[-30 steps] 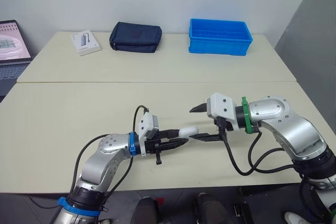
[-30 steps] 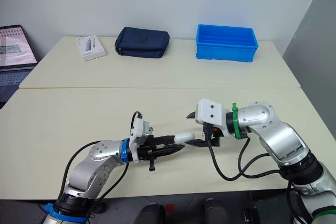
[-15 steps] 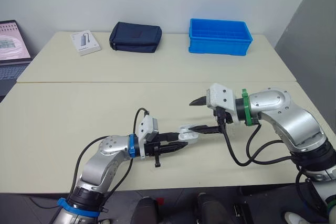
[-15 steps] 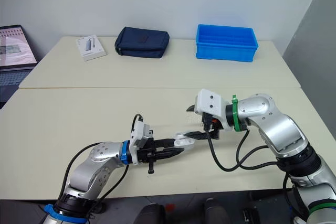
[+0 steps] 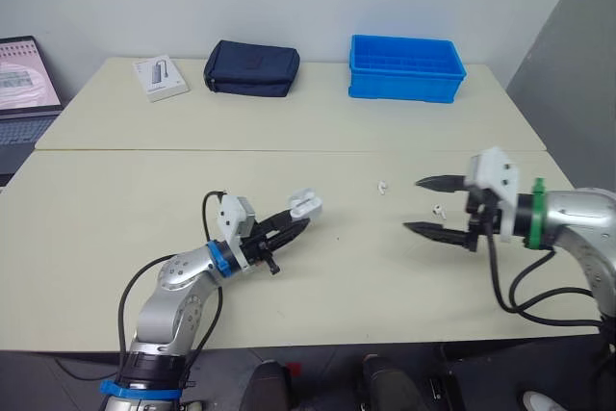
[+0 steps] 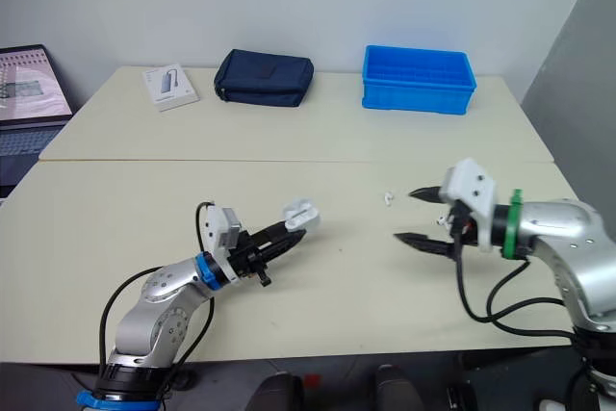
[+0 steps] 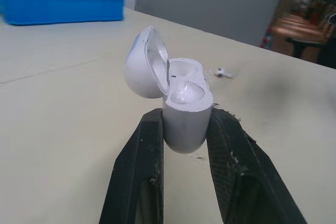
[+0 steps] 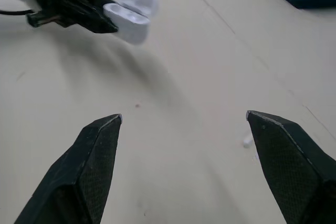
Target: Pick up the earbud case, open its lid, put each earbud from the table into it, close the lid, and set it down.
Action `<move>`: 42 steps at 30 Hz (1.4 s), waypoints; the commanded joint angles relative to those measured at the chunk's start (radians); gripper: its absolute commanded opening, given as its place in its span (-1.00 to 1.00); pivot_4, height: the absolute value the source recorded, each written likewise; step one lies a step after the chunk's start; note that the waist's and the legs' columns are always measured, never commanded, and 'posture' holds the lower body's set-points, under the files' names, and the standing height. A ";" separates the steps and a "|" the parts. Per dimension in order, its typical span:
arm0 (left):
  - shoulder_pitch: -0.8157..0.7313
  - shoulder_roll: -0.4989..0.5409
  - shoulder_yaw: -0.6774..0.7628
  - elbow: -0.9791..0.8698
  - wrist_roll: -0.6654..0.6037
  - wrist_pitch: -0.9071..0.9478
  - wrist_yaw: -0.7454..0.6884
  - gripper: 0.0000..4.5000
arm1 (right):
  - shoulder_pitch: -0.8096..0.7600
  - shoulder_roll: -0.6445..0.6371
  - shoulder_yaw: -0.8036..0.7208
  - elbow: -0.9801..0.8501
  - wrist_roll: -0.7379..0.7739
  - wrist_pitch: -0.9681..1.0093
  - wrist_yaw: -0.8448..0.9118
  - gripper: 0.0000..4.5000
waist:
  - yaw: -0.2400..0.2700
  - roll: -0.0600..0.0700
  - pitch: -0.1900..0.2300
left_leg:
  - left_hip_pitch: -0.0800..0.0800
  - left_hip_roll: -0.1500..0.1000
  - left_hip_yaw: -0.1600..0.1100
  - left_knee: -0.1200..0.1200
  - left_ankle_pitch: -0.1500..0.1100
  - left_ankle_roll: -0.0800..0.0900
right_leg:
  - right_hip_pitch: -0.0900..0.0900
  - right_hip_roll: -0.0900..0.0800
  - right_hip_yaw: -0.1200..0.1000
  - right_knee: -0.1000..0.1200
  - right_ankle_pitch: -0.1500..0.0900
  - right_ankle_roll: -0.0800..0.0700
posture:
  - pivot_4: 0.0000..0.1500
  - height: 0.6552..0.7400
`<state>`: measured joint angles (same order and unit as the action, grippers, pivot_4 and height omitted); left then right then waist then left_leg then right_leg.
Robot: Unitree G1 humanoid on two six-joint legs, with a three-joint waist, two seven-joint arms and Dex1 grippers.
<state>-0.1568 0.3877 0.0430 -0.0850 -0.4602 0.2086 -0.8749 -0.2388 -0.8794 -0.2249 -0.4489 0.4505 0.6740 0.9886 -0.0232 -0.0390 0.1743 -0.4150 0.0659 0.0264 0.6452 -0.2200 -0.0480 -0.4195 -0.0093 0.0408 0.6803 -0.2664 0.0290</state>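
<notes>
Pick-up and lid opening are reading as done. The left gripper [image 5: 298,221] is pinching the earbud case [image 5: 305,205] by its lower body and holding it clear of the table [image 5: 135,190], lid [image 7: 143,70] hinged back, sockets looking empty. The near earbud [image 5: 439,209] and far earbud [image 5: 381,186] are lying on the table. Loading, closing and setting down are remaining. The right gripper [image 5: 411,204] is moving fast well above the table, fingers spread wide.
</notes>
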 commanded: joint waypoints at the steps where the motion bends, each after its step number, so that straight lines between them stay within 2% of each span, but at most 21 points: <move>1: -0.009 0.010 0.027 -0.020 -0.009 -0.029 0.001 -0.64 | 0.175 -0.048 -0.178 0.007 -0.048 -0.087 0.023 0.76 | 0.006 0.000 0.000 | 0.000 0.000 0.000 0.000 0.000 0.000 | 0.000 0.000 0.000 0.000 0.000 0.000 | 1.00 0.72; 6: -0.040 0.008 0.034 0.002 0.013 -0.068 0.008 -0.64 | 0.484 0.001 -0.339 0.044 -0.106 -0.213 0.028 0.76 | 0.016 0.000 0.000 | 0.000 0.000 0.000 0.000 0.000 0.000 | 0.000 0.000 0.000 -0.001 0.000 0.000 | 1.00 0.72; 9: -0.057 0.002 0.027 0.011 0.028 -0.092 0.013 -0.64 | 0.572 0.055 -0.359 0.061 -0.122 -0.272 0.003 0.76 | 0.012 0.001 -0.001 | 0.002 0.000 0.000 0.000 0.000 0.000 | 0.001 0.000 0.001 0.000 0.001 0.000 | 1.00 0.72; 13: -0.065 0.000 0.023 0.012 0.031 -0.097 0.018 -0.64 | 0.601 0.088 -0.351 0.038 -0.111 -0.285 -0.021 0.76 | -0.002 0.001 -0.001 | 0.007 -0.001 0.001 0.000 0.000 0.000 | 0.005 0.001 0.003 0.000 0.002 0.000 | 1.00 0.72; 17: -0.072 0.001 0.021 0.011 0.035 -0.097 0.024 -0.64 | 0.602 0.090 -0.351 0.050 -0.104 -0.273 -0.042 0.76 | -0.006 0.001 -0.001 | 0.015 -0.001 0.001 0.000 0.000 0.000 | 0.013 0.000 0.004 -0.001 -0.002 -0.007 | 1.00 0.72; 20: -0.072 0.000 0.024 0.009 0.043 -0.103 0.036 -0.64 | 0.593 0.086 -0.355 0.070 -0.093 -0.274 -0.044 1.00 | -0.006 0.001 -0.001 | 0.015 -0.001 0.001 0.000 0.000 0.000 | 0.013 0.000 0.004 -0.001 -0.002 -0.007 | 1.00 0.72; 24: -0.065 -0.003 0.022 -0.001 0.048 -0.107 0.051 -0.64 | 0.570 0.081 -0.333 0.075 -0.095 -0.279 -0.048 1.00 | -0.006 0.001 0.000 | 0.015 -0.001 0.001 -0.001 0.000 0.000 | 0.013 0.000 0.004 -0.002 -0.002 -0.007 | 1.00 0.72; 30: -0.059 0.000 0.018 -0.006 0.061 -0.114 0.066 -0.64 | 0.394 0.117 -0.206 -0.031 -0.015 -0.149 -0.139 1.00 | -0.009 0.001 0.000 | 0.015 -0.001 0.001 -0.001 0.000 0.000 | 0.013 0.001 0.004 -0.001 -0.002 -0.007 | 1.00 0.72; 34: -0.058 0.002 0.018 -0.006 0.067 -0.113 0.070 -0.64 | 0.200 0.199 -0.030 -0.046 -0.067 -0.079 -0.293 1.00 | -0.008 0.000 0.000 | 0.015 -0.001 0.001 -0.001 0.000 0.000 | 0.013 0.001 0.003 -0.001 -0.002 -0.007 | 1.00 0.72; 38: -0.059 0.004 0.013 -0.008 0.072 -0.109 0.070 -0.64 | -0.035 0.357 0.163 0.084 -0.200 -0.026 -0.497 1.00 | -0.010 0.000 0.000 | 0.014 0.000 0.001 -0.002 0.000 0.000 | 0.012 0.001 0.004 -0.002 0.000 -0.004 | 1.00 0.72; 42: -0.061 0.007 0.007 -0.010 0.073 -0.105 0.070 -0.64 | -0.205 0.497 0.257 0.282 -0.292 -0.032 -0.625 1.00 | -0.006 0.000 0.000 | 0.013 0.000 0.001 -0.003 0.000 0.000 | 0.010 0.001 0.003 -0.002 0.001 -0.002 | 1.00 0.72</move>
<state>-0.2066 0.3900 0.0458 -0.0665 -0.3853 0.1198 -0.8057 -0.4058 -0.4009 0.0188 -0.2169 0.1947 0.6568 0.4106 -0.0296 -0.0388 0.1744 -0.4030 0.0655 0.0276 0.6420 -0.2201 -0.0480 -0.4101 -0.0085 0.0435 0.6787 -0.2656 0.0270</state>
